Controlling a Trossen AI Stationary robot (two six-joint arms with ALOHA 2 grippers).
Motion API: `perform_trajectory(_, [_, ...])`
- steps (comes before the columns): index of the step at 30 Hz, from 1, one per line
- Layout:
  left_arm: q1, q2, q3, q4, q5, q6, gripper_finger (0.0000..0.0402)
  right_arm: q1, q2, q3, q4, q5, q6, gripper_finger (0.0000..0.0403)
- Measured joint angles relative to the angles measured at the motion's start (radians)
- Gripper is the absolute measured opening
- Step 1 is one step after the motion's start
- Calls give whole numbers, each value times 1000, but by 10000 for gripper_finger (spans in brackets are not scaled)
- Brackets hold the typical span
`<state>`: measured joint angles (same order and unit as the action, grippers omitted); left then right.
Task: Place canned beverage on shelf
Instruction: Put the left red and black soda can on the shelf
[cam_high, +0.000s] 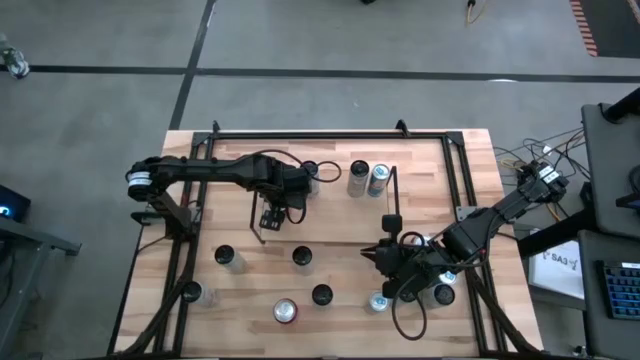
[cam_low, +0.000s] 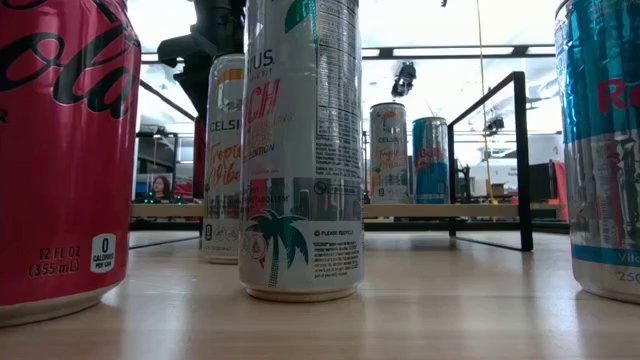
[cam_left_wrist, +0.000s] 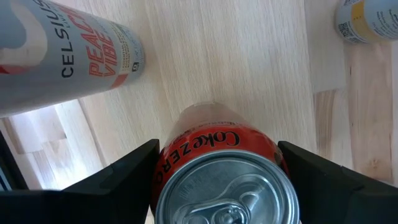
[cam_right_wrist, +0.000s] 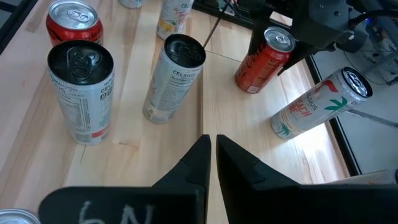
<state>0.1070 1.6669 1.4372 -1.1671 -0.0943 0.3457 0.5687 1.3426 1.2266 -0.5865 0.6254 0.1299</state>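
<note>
Two arms were over the light wood table (cam_high: 330, 275) when I checked. My left gripper (cam_left_wrist: 217, 180) sat at the shelf (cam_high: 325, 190), its fingers (cam_left_wrist: 118, 171) closed on either side of a red Coke Zero can (cam_left_wrist: 221, 174), gripping it. That can stood upright on pale wood, with a Celsius Peach Vibe can (cam_left_wrist: 68, 56) near it. From overhead, two more cans (cam_high: 368, 178) stood at the shelf's right end, by its thin black wire frame (cam_high: 392, 190).

My right gripper (cam_right_wrist: 210, 155) waited near the table's front right, fingers pressed together and holding nothing. Ahead of it stood a dark-topped Celsius can (cam_right_wrist: 171, 81) and a black-topped can (cam_right_wrist: 81, 90).

Loose cans dotted the front of the tabletop. At table height, a red can (cam_low: 60, 150) and a palm-tree can (cam_low: 300, 150) filled the foreground. Beyond lay a bright room with ceiling lights; around the table, grey floor with dark tape lines.
</note>
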Motion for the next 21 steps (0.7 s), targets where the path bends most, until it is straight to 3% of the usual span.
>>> perform_trajectory(7, [0,0,0,1,-8,-15,357,0,0,0,0,-5,0,18])
perform_trajectory(21, [0,0,72,-117,-38,-44,348,0,0,0,0,-5,8,18])
